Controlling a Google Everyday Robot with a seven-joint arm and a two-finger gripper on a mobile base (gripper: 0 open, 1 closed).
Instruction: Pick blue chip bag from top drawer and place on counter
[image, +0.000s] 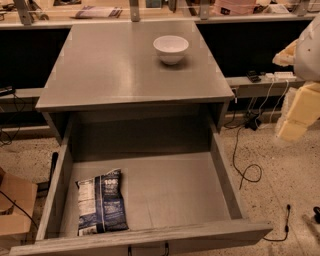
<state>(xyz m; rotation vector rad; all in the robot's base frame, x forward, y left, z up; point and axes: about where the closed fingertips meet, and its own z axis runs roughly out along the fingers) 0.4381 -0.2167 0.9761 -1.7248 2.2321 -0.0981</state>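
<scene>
The blue chip bag (100, 202) lies flat in the front left corner of the open top drawer (175, 185), its white printed panel facing up. The drawer is pulled fully out under the counter (115, 65). My gripper (296, 116) shows as pale yellow parts at the right edge of the camera view. It is off to the right of the cabinet, above the floor and well away from the bag. It holds nothing that I can see.
A white bowl (171, 48) stands on the counter at the back right. Black cables (247, 170) run over the speckled floor to the right of the drawer. A cardboard box (14, 207) sits at the left edge. A shelf with clutter runs behind the counter.
</scene>
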